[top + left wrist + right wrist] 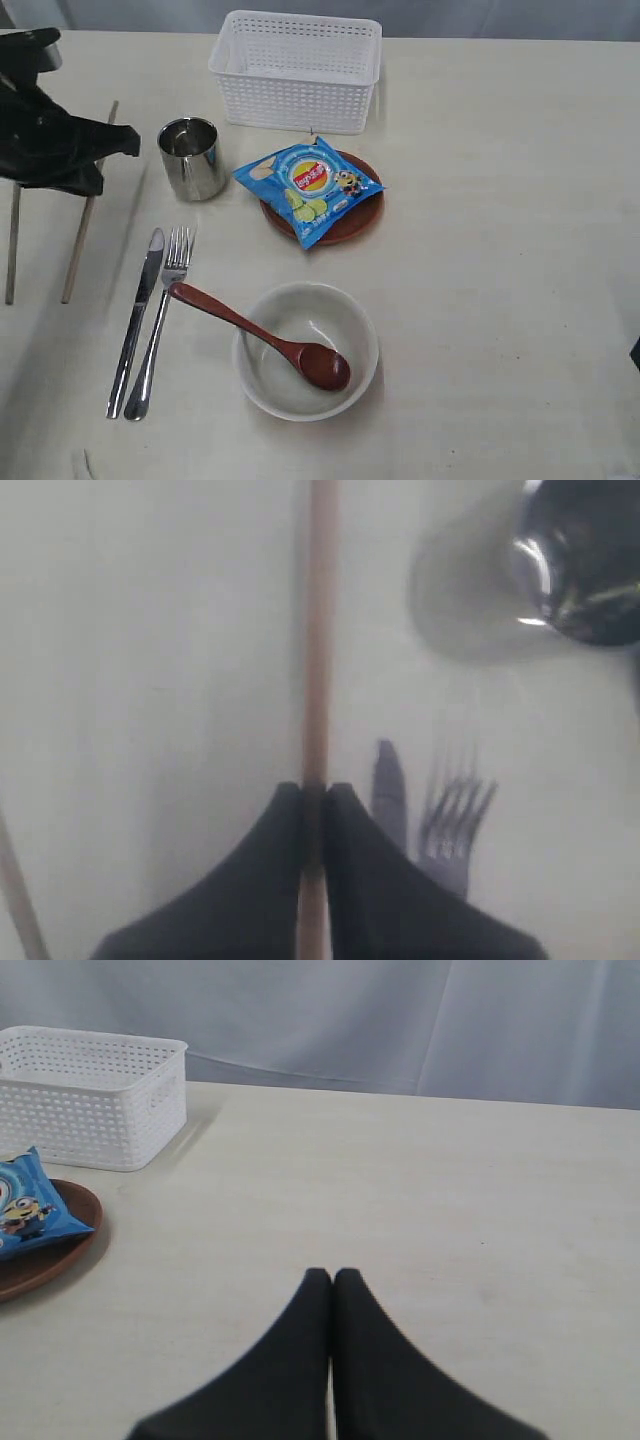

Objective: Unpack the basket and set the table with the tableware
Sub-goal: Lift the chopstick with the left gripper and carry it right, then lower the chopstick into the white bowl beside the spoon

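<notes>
Cream bench is being occupied by the white basket; a wooden chopstick left of the steel knife is being clamped by the left end effector, the right end effector being pressed together.

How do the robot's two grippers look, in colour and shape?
Both are matte black. The left gripper and the right gripper each have two broad fingers tapering to narrow rounded tips. In the exterior view the left arm looks bulky and black. No markings or cables show.
</notes>
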Action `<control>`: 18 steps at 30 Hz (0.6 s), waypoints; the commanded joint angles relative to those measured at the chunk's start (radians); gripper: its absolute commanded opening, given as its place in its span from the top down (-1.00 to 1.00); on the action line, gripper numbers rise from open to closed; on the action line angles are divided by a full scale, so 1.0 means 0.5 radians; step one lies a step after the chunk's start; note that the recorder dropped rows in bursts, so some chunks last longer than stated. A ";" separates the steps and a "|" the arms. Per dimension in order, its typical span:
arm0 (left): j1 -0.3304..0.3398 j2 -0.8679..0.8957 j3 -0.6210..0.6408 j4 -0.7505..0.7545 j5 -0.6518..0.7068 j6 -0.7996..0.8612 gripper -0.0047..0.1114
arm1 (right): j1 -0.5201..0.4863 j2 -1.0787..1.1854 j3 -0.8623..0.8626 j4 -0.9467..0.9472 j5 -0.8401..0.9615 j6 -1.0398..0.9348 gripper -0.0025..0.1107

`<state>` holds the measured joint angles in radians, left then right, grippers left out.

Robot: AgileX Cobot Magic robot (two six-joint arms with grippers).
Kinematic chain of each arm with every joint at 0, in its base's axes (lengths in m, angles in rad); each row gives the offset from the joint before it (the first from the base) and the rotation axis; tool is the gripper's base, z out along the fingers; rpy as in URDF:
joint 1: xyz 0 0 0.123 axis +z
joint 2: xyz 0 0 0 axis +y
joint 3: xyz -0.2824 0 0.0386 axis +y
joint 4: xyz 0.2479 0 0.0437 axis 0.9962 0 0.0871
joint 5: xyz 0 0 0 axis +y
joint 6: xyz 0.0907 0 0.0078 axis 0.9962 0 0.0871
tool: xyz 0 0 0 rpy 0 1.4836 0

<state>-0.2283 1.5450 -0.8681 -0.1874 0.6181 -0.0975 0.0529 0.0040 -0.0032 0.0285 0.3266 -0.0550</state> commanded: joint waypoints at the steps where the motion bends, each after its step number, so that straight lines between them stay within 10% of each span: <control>1: -0.175 -0.059 -0.135 -0.018 0.255 0.045 0.92 | -0.004 -0.008 0.006 0.000 -0.005 -0.005 0.96; 18: -0.977 -0.135 -0.208 -0.242 0.395 -0.151 0.92 | -0.004 -0.008 0.006 0.000 -0.005 -0.005 0.96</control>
<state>-0.6662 1.4851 -0.9685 -0.2895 0.8302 -0.1289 0.0529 0.0040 -0.0032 0.0285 0.3266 -0.0550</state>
